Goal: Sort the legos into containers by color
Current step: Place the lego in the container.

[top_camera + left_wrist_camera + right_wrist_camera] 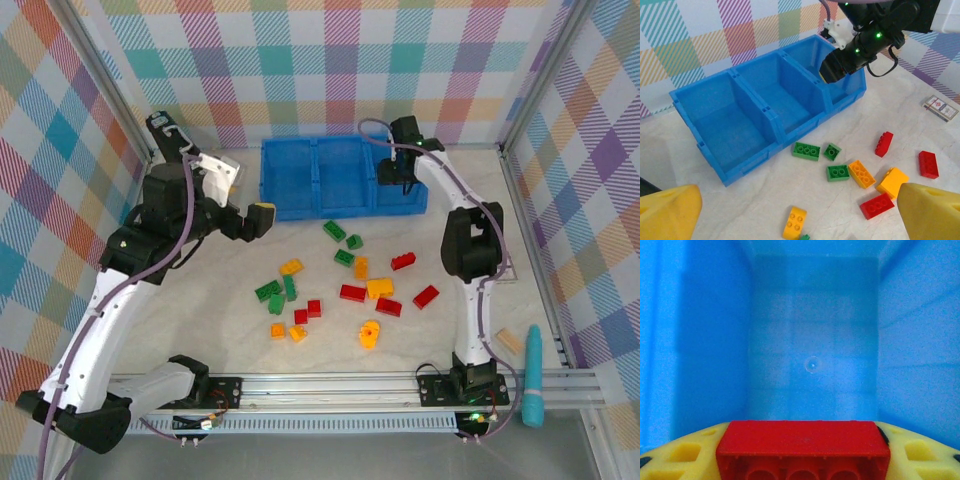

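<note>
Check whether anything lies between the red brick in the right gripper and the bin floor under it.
Nothing visible does. The right gripper holds the red brick over the right compartment of the blue bin, and the compartment's floor is bare.

no legible text, print on small card (941, 108) unreadable

A pale marbled worktop (230, 330) sits inside plaid-patterned walls (350, 60). Near its right front corner, a tan wooden block (510, 341) lies just beside a teal stick-shaped object (533, 378). A small printed card (941, 108) lies flat farther back.
</note>
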### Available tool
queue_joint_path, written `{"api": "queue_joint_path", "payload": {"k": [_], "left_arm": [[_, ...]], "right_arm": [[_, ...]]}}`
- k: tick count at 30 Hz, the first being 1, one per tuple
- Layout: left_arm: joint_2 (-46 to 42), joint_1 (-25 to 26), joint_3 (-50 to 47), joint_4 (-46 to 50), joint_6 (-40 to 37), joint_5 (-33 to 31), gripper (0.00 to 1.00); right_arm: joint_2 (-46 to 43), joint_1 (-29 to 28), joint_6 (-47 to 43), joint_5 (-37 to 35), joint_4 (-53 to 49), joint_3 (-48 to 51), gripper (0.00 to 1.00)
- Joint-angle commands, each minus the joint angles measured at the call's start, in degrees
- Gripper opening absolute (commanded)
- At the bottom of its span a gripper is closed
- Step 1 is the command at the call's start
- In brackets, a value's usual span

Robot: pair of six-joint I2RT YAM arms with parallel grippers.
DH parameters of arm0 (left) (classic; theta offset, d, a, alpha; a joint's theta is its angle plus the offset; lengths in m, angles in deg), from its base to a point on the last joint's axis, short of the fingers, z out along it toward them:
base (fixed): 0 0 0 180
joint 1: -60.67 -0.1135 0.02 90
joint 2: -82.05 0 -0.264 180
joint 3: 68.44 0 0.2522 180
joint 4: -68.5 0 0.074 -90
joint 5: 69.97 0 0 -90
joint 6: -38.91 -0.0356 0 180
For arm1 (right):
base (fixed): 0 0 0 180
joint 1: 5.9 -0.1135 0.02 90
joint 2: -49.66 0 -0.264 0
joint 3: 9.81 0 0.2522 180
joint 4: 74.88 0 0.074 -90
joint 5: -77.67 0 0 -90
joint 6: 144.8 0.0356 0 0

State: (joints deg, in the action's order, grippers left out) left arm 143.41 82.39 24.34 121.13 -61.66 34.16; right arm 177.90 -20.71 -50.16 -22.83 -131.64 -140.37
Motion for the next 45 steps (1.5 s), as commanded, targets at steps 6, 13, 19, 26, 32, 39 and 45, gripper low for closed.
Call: {"api": "queue_joint_path", "payload": {"k": [6, 13, 19, 26, 32, 39, 45], "left_arm": [[1.55, 0.61, 2.14, 0.15, -1.3, 1.34, 1.0], [0.85, 0.61, 1.9, 0.41, -1.29, 1.78, 1.0], [-0.86, 0.7, 1.22, 0.11, -1.12, 2.17, 1.0], [-2.96, 0.78, 0.23, -0.62, -0.58, 2.79, 1.0], [-4.23, 0.87, -1.24, -1.56, -0.3, 3.76, 1.0], [-4.82, 0.94, -1.24, -1.52, 0.39, 5.6, 1.0], [-7.33, 1.04, -2.62, -2.66, 0.64, 6.18, 1.0]], "right_arm": [[2.21, -0.09, -0.07, -0.97, -0.59, -1.41, 0.62], [0.61, -0.05, -0.95, -0.84, -2.39, -2.24, 0.76], [-3.21, -0.07, -0.5, 1.0, -4.41, -1.52, 0.83], [-13.85, -0.46, 11.01, 1.89, -6.86, 7.0, 0.81], [-28.66, -1.3, 36.22, 2.24, -6.34, 25.3, 0.78], [-42.05, -2.22, 57.64, 4.56, 1.05, 46.74, 0.77], [-44.45, -2.65, 65.61, 7.57, 3.04, 55.18, 0.76]]}}
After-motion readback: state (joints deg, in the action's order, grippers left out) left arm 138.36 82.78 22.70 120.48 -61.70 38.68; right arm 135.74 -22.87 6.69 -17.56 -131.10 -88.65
